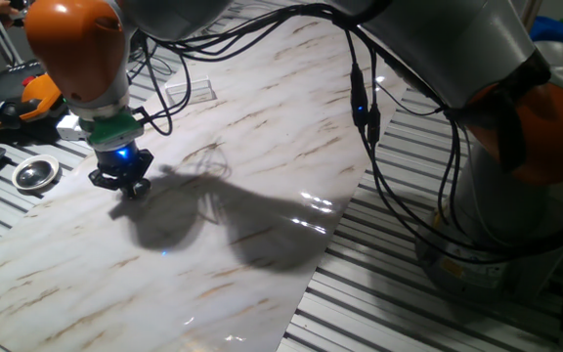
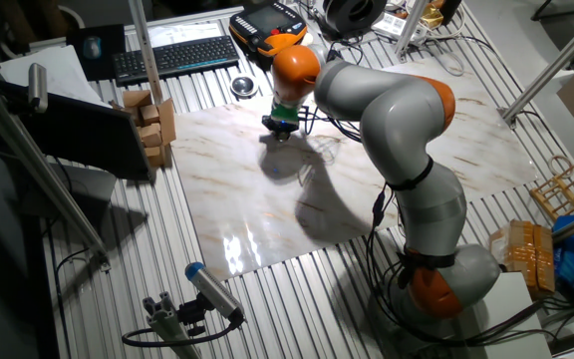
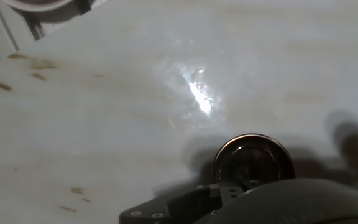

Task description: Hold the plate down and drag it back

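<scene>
Silver plate, lower right of hand view beneath claw on marble counter, prob light, stiff & slippery—press centre; claw shut.

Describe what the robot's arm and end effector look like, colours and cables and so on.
The arm has bulky silver-grey links with orange joint bands. Black cables hang loosely alongside it. At the wrist, a green ring sits above a glowing blue light. Below that is the small black end effector.
</scene>
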You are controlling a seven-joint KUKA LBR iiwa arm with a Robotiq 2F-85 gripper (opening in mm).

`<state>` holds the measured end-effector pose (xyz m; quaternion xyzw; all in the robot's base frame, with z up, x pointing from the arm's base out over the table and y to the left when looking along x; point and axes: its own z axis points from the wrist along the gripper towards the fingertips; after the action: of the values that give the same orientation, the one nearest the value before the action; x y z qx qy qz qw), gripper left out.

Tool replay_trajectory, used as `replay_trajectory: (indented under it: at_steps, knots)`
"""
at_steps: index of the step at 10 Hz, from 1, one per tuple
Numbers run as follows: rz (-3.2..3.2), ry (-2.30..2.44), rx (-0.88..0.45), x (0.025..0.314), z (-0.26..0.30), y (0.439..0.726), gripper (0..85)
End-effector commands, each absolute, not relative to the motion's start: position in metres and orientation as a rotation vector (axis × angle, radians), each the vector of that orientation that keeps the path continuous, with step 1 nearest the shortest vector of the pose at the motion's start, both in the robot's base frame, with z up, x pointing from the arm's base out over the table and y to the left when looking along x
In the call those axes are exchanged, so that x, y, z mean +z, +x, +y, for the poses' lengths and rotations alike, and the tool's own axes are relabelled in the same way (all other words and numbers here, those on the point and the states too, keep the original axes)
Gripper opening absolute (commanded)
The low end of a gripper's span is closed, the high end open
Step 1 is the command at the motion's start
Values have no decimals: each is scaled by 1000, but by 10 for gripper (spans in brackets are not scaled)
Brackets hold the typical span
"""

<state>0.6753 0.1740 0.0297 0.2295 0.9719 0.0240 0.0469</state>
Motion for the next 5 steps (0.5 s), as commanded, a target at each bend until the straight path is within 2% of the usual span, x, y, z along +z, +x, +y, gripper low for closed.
replay_trajectory:
  at_steps: [1, 5]
  knots:
    - [2962, 702, 71, 30, 176, 675, 0]
    - [2948, 724, 54, 33, 183, 675, 0]
